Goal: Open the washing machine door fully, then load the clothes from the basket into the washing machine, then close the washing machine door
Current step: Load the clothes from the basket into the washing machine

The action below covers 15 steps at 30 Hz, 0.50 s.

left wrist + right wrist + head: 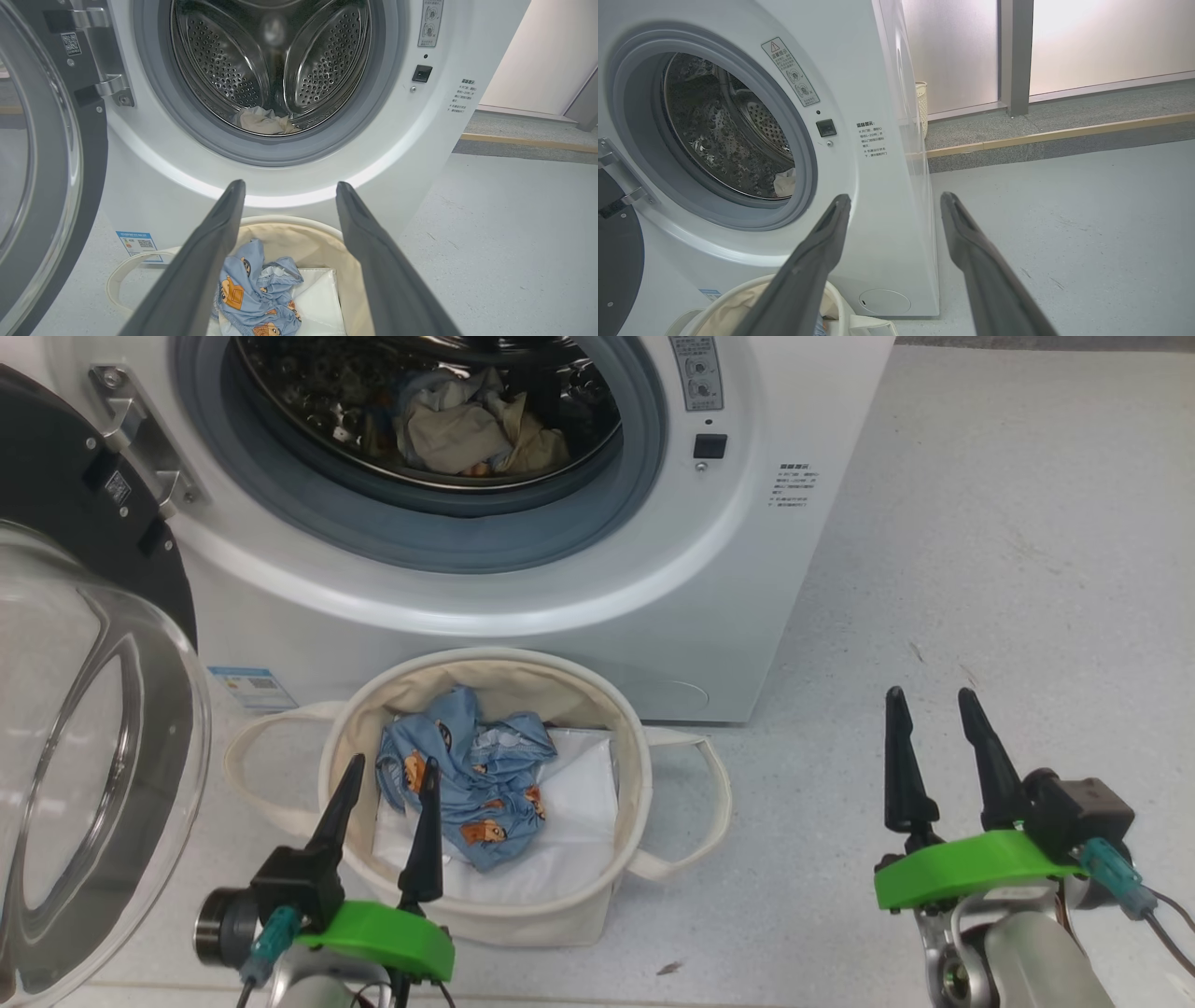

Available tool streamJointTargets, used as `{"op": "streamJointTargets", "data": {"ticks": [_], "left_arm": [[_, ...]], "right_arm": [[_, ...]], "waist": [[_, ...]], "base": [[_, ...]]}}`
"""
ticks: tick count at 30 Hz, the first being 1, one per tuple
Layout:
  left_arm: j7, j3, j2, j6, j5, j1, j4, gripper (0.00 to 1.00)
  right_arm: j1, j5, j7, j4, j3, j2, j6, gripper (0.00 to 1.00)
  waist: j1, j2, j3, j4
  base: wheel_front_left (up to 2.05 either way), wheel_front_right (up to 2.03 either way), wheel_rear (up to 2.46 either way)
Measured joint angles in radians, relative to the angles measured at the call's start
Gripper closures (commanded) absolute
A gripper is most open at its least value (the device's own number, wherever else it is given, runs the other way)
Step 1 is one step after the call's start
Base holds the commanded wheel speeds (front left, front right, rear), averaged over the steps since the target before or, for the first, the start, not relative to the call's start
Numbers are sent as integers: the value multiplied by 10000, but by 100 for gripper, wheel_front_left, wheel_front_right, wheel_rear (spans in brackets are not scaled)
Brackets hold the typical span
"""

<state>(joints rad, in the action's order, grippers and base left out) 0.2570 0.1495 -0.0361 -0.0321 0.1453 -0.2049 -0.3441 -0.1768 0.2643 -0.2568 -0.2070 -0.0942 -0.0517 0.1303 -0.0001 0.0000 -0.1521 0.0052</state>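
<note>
Our left gripper: fingers apart, holding nothing, hanging just over the near side of the basket.
Our right gripper: fingers apart too, empty, over the bare floor, well away from the basket.
Clothes in the basket: a blue cloth with little bears, scrunched up on a flat white sheet.
Clothes in the drum: a cream piece lies inside the washing machine.
Door: the washing machine door stands wide open on our left.
How the cloth will feel: we think light, soft and floppy. It will droop and may trail when lifted.
Where to grab: we would pinch a raised fold on top of the heap, not the sheet below.
Hard to see: our left fingers cover part of the blue cloth, and we cannot tell if more lies under it. The top of the drum and the left of the door are cut off.
</note>
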Motion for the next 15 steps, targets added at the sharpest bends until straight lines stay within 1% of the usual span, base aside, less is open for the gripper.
{"op": "streamJointTargets", "data": {"ticks": [8,12,15], "left_arm": [[0,267,0,2,205,-25,-533,0],[0,407,-2,42,230,-238,-1337,0],[0,589,2,169,146,-840,-2184,0]], "right_arm": [[-10,27,0,721,71,2,0,0],[-42,0,0,1480,238,2,0,0],[-99,-88,0,2034,512,2,0,0]], "waist": [[0,0,-219,59],[0,0,-513,90],[0,0,-874,118]], "base": [[0,0,0],[0,0,0],[0,0,0]]}}
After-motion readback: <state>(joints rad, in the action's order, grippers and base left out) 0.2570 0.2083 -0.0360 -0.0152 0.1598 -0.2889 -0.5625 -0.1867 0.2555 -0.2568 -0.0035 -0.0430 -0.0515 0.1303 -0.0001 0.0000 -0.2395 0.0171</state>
